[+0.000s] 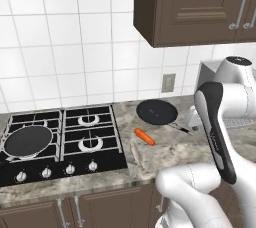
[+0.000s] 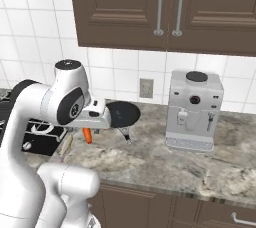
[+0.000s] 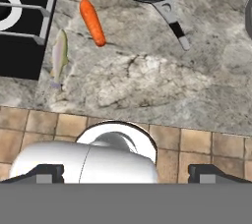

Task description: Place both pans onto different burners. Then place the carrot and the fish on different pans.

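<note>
The gripper hangs above the front edge of the counter, looking down on it and on the tiled floor in front. The two dark fingertips stand far apart at either side of the hand view; the jaws are wide and hold nothing.

On the counter nearest the front edge, the fish lies flat, just beside the right edge of the cooktop. It is pale grey-beige and points roughly front to back. Slightly farther back and to the right, the carrot lies flat on the stone, near the fish but apart from it.

Behind the carrot, one pan rests on the counter, apart from the cooktop. Its handle points toward the front right. In the right base view the arm covers part of this pan.

On the cooktop, the second pan sits on the front left burner. The front right burner and the rear right burner are bare. Four knobs line the front of the cooktop.

Farther right on the counter, a silver coffee machine stands against the tiled wall. A wall socket sits behind the pan on the counter. Brown cabinets hang above.
</note>
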